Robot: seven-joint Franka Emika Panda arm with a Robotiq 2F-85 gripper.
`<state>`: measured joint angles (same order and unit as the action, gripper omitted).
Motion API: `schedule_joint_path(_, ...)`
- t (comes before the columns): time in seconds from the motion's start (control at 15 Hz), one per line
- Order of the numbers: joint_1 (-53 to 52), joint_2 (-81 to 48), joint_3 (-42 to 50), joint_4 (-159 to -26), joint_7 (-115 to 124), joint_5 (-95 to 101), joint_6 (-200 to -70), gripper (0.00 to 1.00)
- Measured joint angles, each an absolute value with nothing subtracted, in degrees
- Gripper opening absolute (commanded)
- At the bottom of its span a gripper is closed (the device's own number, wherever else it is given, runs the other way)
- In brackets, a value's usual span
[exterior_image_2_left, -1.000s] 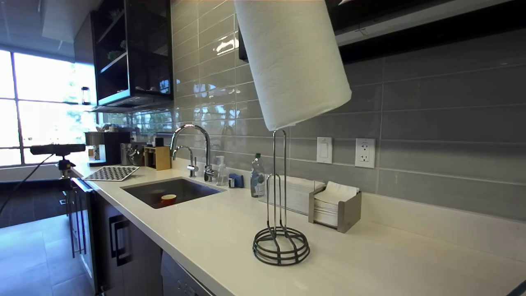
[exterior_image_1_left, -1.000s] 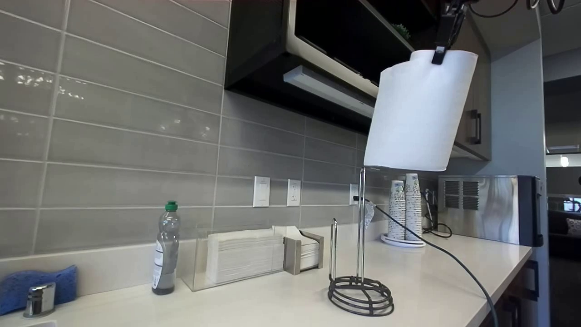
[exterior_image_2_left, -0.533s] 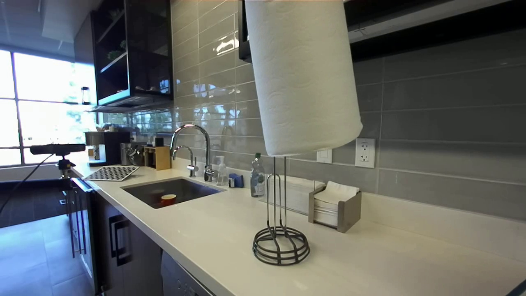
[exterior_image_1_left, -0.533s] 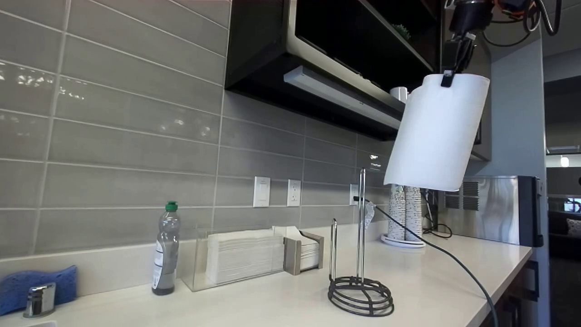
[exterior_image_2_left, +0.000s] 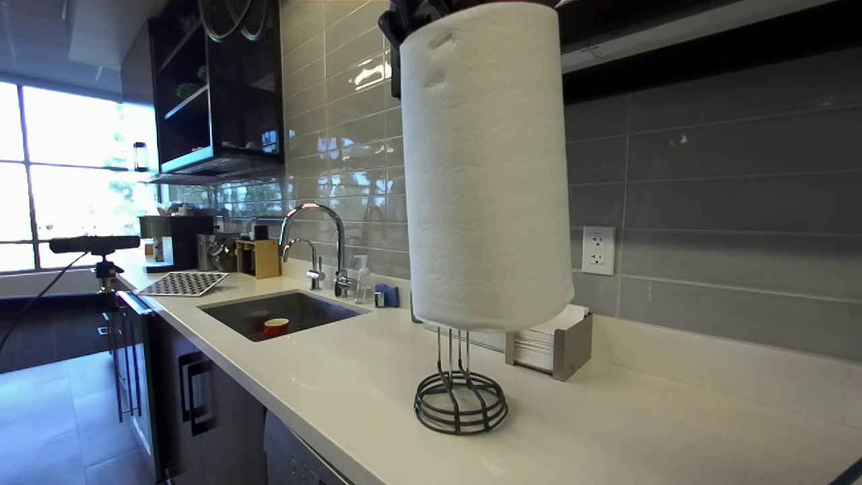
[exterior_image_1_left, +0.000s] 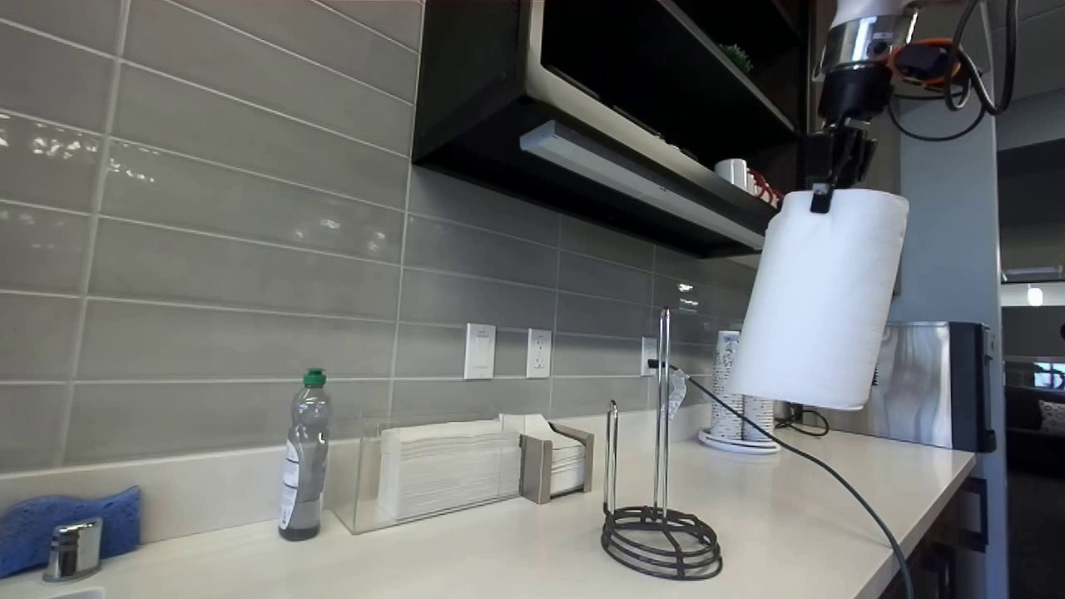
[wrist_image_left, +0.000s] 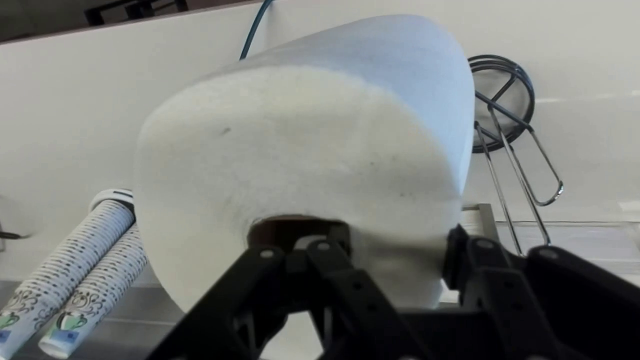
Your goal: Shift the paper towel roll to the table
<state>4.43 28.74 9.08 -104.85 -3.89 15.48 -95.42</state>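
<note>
The white paper towel roll (exterior_image_1_left: 819, 308) hangs in the air above the off-white table (exterior_image_1_left: 466, 566), slightly tilted. It shows in both exterior views (exterior_image_2_left: 488, 175) and fills the middle of the wrist view (wrist_image_left: 300, 150). My gripper (wrist_image_left: 400, 250) is shut on the roll's wall at its top end, one finger in the core hole and one outside. In an exterior view a fingertip of the gripper (exterior_image_1_left: 821, 200) shows against the roll's upper edge. The black wire holder (exterior_image_1_left: 661, 541) stands bare on the table, apart from the roll. The finger inside the core is partly hidden.
Stacked paper cups (exterior_image_1_left: 726, 391) and a steel appliance (exterior_image_1_left: 915, 383) stand behind the roll. A dark cable (exterior_image_1_left: 819, 462) crosses the table. A napkin box (exterior_image_2_left: 552, 340), a soap bottle (exterior_image_1_left: 304, 457) and a sink (exterior_image_2_left: 283, 313) are farther along. A shelf (exterior_image_1_left: 666, 166) overhangs the back.
My gripper has lowered with the roll held in it. The roll has also shifted right in an exterior view, away from the holder, and hangs somewhat more upright. The holder has not moved.
</note>
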Motion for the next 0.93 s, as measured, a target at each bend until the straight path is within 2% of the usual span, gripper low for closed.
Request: schedule_joint_path(0.93,9.05,28.44,11.10,-122.08,1.16,14.86,-113.22,0.18)
